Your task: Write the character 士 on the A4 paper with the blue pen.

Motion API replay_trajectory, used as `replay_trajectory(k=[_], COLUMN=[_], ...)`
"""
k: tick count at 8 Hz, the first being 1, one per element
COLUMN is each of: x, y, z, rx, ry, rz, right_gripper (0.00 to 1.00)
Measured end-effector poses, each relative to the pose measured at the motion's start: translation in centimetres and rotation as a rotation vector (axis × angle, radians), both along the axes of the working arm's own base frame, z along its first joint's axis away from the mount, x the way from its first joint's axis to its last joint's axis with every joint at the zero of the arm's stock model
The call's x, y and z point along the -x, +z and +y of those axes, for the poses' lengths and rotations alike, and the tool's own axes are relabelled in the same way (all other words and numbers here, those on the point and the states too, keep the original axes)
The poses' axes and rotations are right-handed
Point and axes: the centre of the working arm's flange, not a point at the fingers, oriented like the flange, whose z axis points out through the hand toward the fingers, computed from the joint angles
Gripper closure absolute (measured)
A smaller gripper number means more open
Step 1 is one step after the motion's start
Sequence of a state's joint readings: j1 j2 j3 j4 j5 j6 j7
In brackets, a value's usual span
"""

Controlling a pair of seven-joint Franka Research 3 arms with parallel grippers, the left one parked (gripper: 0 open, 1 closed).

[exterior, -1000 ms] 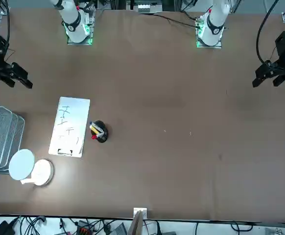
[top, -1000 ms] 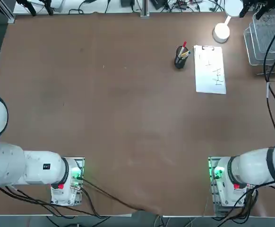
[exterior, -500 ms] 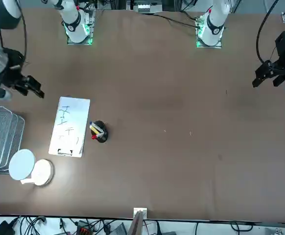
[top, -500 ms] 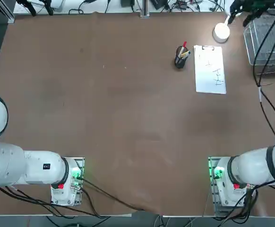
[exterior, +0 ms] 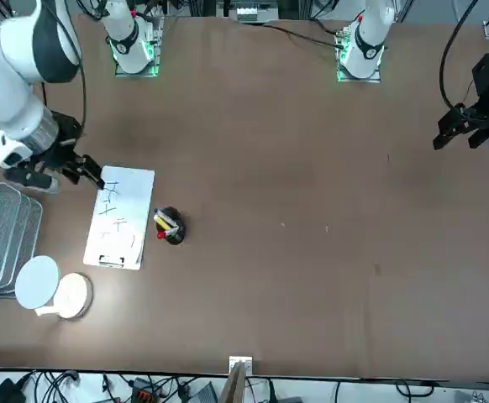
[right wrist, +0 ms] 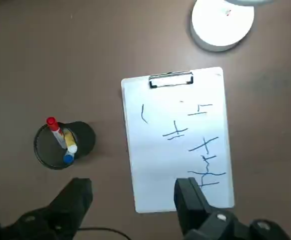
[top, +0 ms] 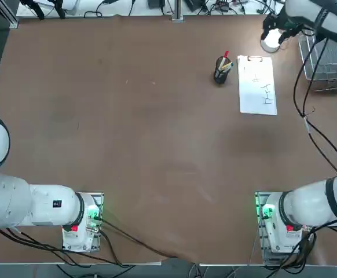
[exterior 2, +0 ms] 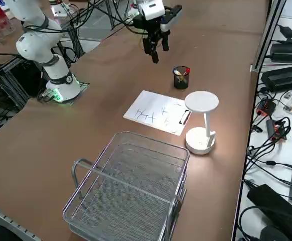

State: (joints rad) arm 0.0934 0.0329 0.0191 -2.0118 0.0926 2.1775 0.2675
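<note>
Spread wide and holding nothing, the fingers (right wrist: 80, 195) of the right gripper (right wrist: 133, 200) hang in the air above the brown table (top: 145, 145), over the unclipped end of the A4 paper (right wrist: 178, 140) and the bare table beside it. Just beyond the paper's clipped short edge stands a white desk lamp (exterior 2: 201, 120), with a wire basket (exterior 2: 131, 196) off to that side too. Blue handwritten strokes mark the paper. Near one long edge of the paper sits a black pen cup (right wrist: 63, 145), and the blue pen (right wrist: 68, 158) rests inside it alongside a red pen (right wrist: 54, 127) and a yellow pen (right wrist: 69, 141).
</note>
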Motion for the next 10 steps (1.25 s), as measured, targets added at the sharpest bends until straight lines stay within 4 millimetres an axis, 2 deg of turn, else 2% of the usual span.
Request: replay_trajectory(k=[5, 10], x=[-0.7, -1.3], y=[-5.1, -9.5], z=[5.4, 7.5], rx=[-0.088, -0.127], ry=[-0.199, -0.287], rz=[-0.037, -0.074], right_gripper=[0.0, 0.05])
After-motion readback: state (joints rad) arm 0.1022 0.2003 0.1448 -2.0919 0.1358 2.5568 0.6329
